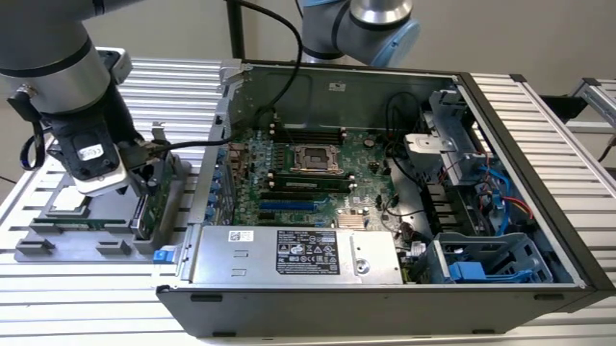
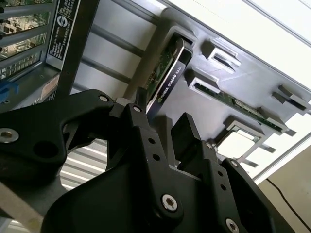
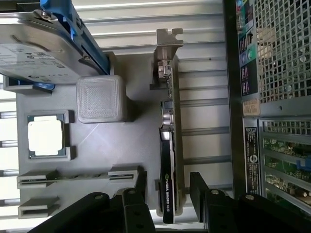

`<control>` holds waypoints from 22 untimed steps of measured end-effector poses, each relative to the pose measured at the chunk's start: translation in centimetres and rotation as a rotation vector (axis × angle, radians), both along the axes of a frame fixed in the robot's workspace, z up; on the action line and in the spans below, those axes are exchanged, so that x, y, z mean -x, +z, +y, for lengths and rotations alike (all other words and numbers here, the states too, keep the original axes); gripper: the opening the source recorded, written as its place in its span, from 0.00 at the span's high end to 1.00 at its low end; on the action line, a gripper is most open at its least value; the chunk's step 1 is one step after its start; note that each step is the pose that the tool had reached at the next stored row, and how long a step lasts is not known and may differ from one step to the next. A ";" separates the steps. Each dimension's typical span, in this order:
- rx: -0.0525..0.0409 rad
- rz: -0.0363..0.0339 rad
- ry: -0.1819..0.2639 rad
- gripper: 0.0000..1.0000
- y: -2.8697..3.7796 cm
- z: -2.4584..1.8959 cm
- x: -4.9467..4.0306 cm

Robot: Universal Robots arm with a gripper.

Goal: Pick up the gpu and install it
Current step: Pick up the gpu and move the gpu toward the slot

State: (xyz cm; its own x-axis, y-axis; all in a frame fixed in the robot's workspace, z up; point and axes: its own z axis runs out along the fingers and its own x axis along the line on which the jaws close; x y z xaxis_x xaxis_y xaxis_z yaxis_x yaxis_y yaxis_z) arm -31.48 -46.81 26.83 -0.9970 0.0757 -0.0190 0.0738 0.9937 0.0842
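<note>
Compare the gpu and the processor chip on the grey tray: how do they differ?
The gpu stands on edge in a slot; the processor chip lies flat in a square recess. The gpu is long with a silver bracket at one end; the processor chip is square and pale. The open gripper straddles the gpu, not the chip. Both sit in the grey tray.

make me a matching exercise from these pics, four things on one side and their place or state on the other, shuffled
Things:
1. gpu
2. hard drive
3. processor chip
4. gripper

Places or states:
A. lies flat in a square recess of the grey holder
B. open, a finger on each side of a card
C. stands on edge in the grey holder
D. silver with blue rails

Pairs: 1-C, 2-D, 3-A, 4-B
</note>
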 end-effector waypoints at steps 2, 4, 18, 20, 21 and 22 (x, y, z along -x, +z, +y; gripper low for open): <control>-0.0001 -0.0001 0.000 0.00 -0.36 0.05 -0.04; 0.0001 0.0001 0.000 0.00 -0.64 0.13 -0.15; 0.0000 0.0014 0.000 0.00 -2.65 1.64 -0.41; 0.0001 0.0016 0.000 0.00 -2.87 1.74 -0.42; 0.0001 0.0016 0.000 0.00 -2.95 1.77 -0.42; 0.0001 0.0015 0.000 0.00 -3.04 1.79 -0.42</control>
